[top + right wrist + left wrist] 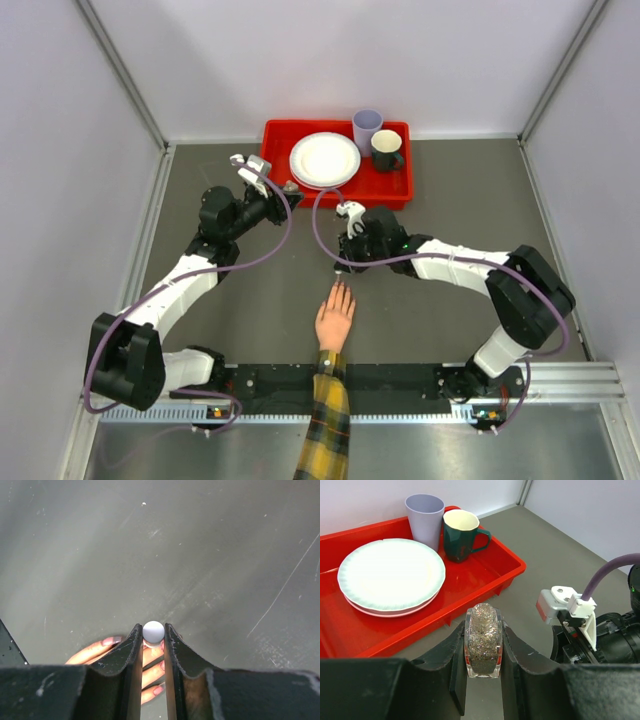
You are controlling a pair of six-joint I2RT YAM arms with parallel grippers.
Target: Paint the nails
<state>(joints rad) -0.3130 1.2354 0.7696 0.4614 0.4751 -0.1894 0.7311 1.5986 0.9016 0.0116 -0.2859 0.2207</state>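
A peach hand (pixel 335 320) with a yellow-and-dark plaid sleeve (pixel 325 430) lies palm down near the front middle, fingers pointing away. Its pink nails (pixel 340 289) show in the right wrist view (pixel 111 641) under and beside my fingers. My right gripper (pixel 343 266) hovers just over the fingertips, shut on a pale round brush cap (pixel 153 631); the brush below it is hidden. My left gripper (pixel 287 188) is beside the tray's front edge, shut on a small clear bottle (pixel 483 640) of silver glitter polish, held upright with no cap.
A red tray (pixel 280 135) at the back holds a white plate (pixel 324 158), a lilac cup (pixel 367 125) and a dark green mug (pixel 386 150). In the left wrist view the right arm's wrist camera (pixel 565 605) is close on the right.
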